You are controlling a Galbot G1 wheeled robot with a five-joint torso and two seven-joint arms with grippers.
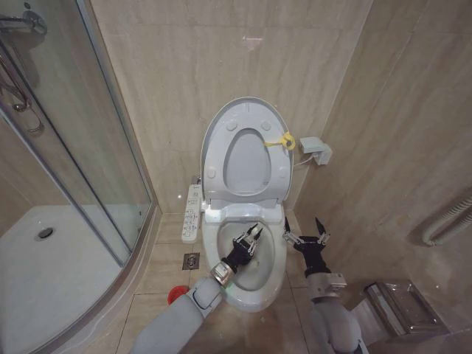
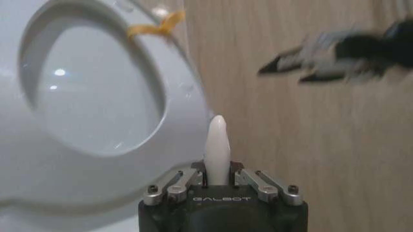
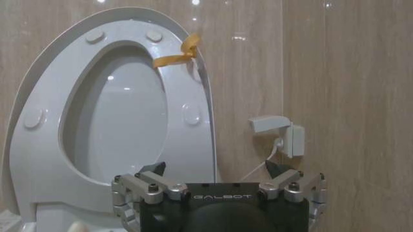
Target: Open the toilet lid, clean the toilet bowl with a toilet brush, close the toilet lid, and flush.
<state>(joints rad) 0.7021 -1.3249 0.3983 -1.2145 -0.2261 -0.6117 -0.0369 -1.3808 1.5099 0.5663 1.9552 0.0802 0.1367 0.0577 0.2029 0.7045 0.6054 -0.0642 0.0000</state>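
The toilet lid (image 1: pixel 247 158) stands raised against the wall with the ring seat (image 1: pixel 214 147) up in front of it; a yellow tag (image 1: pixel 287 140) hangs at the rim. Below them the toilet bowl (image 1: pixel 254 302) lies uncovered. My left gripper (image 1: pixel 252 236) hangs over the bowl, shut on the toilet brush's thin white handle (image 2: pixel 217 140), which points toward the raised lid (image 2: pixel 96 96). The brush's head is hidden. My right gripper (image 1: pixel 305 237) is open just right of the bowl, holding nothing, and faces the lid (image 3: pixel 123 121). The red holder (image 1: pixel 175 295) sits on the floor left of the bowl.
A white button panel (image 1: pixel 192 214) runs along the bowl's left side, with a floor drain (image 1: pixel 192 259) beside it. A glass shower enclosure (image 1: pixel 74 184) fills the left. A wall socket box (image 1: pixel 316 151) sits right of the lid. A metal fixture (image 1: pixel 398 306) lies at the lower right.
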